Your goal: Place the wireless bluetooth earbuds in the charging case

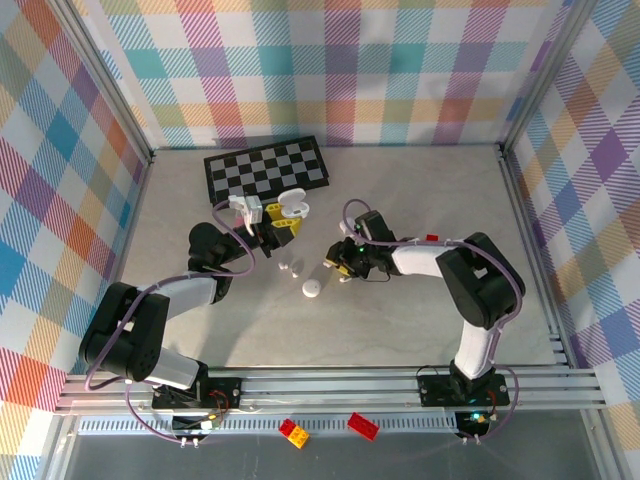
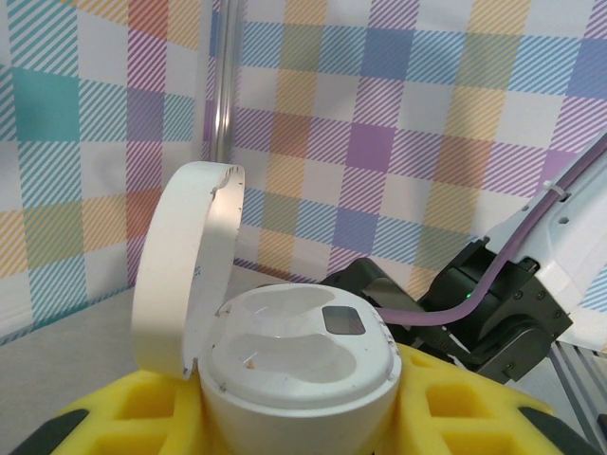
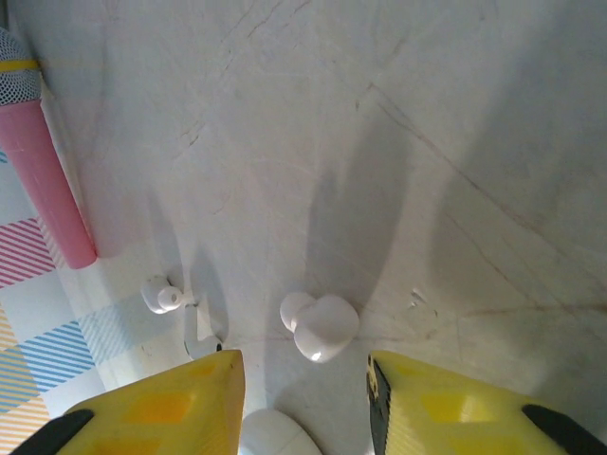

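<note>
The charging case [image 2: 299, 370], lid open, is held clamped in the left fingers [image 2: 123, 427]. An earbud [image 3: 318, 327] is seen on the worktop [image 3: 379, 142] just ahead of the right fingers [image 3: 161, 408], centred on their gap; those fingers hold nothing.

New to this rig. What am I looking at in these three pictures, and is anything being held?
Two robot arms, each ending in a two-finger gripper. The overhead view looks down from behind their bases, and the other two come from cameras on the wrists. The left gripper holds an open white charging case, both wells empty. The right gripper points down at the table with its fingers apart and a white earbud just ahead of them. Another earbud lies beside it. A checkerboard lies at the back.
</note>
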Robot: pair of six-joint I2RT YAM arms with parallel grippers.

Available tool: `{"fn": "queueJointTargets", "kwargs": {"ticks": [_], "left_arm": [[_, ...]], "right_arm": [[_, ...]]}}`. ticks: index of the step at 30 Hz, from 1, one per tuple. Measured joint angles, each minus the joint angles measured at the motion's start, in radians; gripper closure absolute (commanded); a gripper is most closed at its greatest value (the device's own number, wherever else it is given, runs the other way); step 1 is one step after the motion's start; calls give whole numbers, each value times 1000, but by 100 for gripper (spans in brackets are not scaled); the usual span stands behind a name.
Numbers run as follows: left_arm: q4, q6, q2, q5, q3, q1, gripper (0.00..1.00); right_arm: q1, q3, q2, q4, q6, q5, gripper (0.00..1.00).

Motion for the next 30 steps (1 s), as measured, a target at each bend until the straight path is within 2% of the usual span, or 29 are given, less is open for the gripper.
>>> {"fn": "queueJointTargets", "kwargs": {"ticks": [12, 30], "left_arm": [[0, 3, 0, 0, 0, 0, 69], [0, 23, 0, 0, 0, 0, 69]], "right_arm": [[9, 105, 67, -101, -12, -25, 63], [12, 252, 145, -303, -118, -18, 78]]}}
